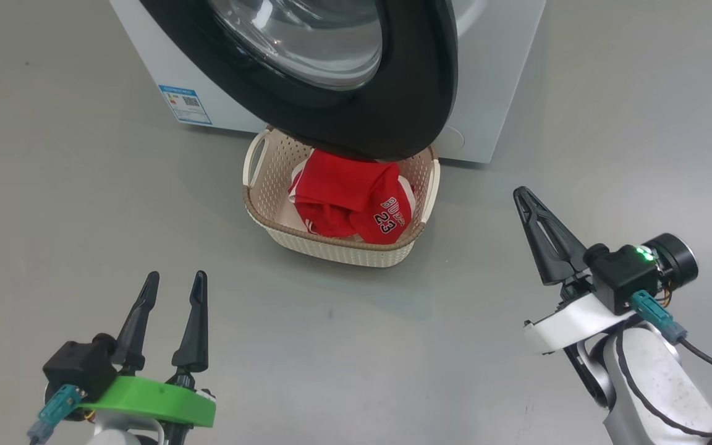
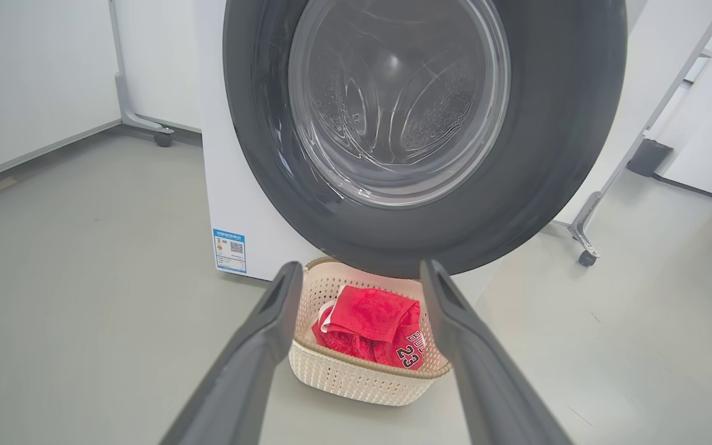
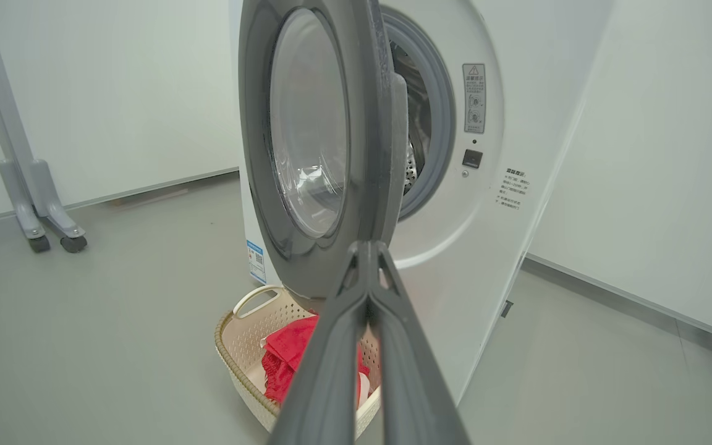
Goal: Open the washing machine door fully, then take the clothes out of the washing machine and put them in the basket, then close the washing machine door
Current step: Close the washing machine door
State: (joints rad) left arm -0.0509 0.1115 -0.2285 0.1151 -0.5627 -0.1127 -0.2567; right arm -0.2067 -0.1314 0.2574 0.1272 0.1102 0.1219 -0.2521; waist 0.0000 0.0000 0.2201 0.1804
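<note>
The washing machine (image 3: 504,259) door (image 3: 252,136) stands partly open, its gap plain edge-on from the right wrist, hidden face-on from the left. Below, the basket (image 1: 331,250) holds the clothes (image 1: 343,198). The left gripper (image 1: 177,276) has jaws apart, empty; the right gripper (image 1: 521,193) jaws together.

The washing machine door (image 1: 402,105) hides part of the basket (image 1: 337,250).
</note>
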